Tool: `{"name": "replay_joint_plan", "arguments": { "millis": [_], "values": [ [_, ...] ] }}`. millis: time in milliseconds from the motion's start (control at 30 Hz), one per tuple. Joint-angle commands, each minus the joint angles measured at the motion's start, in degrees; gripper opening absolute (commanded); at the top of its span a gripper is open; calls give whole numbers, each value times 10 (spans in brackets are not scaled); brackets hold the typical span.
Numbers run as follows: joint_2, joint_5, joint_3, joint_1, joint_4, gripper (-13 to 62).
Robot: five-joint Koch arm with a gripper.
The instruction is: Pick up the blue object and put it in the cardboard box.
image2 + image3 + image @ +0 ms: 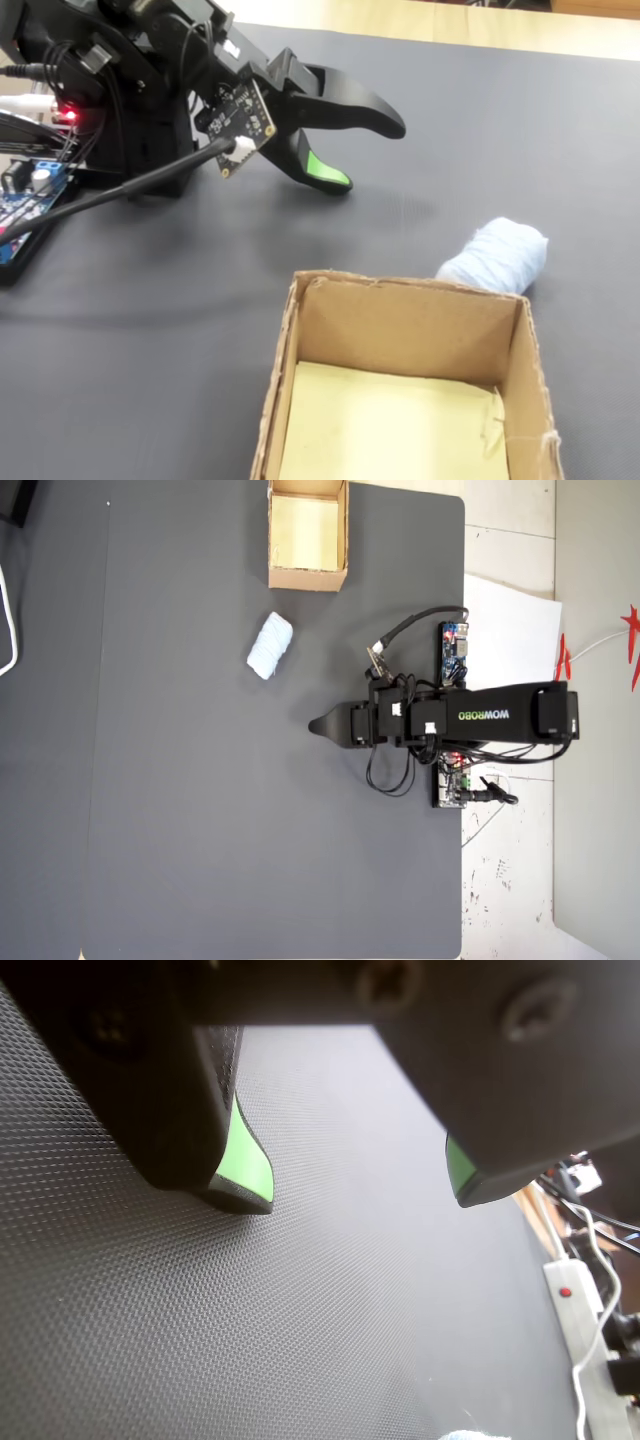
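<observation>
Dark mat (pixel 200 830), blue object (pixel 270 646), jaws apart

Fixed view's bottom edge crops the cardboard box (pixel 290 400)

1. Your arm (pixel 480 716) lies stretched low, reaching toward the left of the overhead view.
2. Your gripper (pixel 365 150) hangs just above the surface, empty, nothing between the jaws.
3. Jaws stand parted; the wrist view shows a clear gap.
4. Green pads (pixel 245 1160) line the inner faces of both fingers.
</observation>
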Motion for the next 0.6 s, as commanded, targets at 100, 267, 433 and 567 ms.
{"name": "replay_joint_plan", "arguments": {
  "millis": [100,267,433,567],
  "values": [
    [42,12,20,2,43,337],
    [43,12,20,4,45,337],
    [42,9,20,2,39,337],
    [43,9,19,-3,9,337]
  ]
}}
